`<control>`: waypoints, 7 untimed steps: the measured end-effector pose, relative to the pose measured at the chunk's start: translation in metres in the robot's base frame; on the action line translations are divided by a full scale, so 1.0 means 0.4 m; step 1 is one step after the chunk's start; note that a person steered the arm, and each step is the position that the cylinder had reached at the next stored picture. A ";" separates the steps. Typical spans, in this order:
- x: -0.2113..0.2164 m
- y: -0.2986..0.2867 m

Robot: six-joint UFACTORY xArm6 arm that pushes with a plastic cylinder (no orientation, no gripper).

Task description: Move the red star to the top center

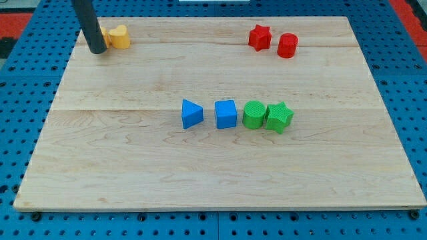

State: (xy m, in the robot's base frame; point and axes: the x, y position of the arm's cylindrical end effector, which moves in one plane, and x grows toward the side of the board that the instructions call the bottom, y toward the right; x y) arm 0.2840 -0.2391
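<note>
The red star (pixel 259 37) lies near the view's top right on the wooden board (pixel 133 173). A red cylinder (pixel 287 45) stands just to its right, close beside it. My tip (pixel 98 50) is at the view's top left, far from the red star. It sits right against the left side of a yellow block (pixel 120 37), whose shape is partly hidden by the rod.
A row of blocks lies at the board's middle: a blue triangle (pixel 191 114), a blue cube (pixel 226 114), a green cylinder (pixel 253 115) and a green star (pixel 279 117), the two green ones touching. A blue pegboard (pixel 20 100) surrounds the board.
</note>
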 end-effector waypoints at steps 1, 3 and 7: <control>0.022 0.045; 0.152 0.669; -0.128 0.728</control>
State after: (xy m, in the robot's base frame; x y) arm 0.2327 0.0519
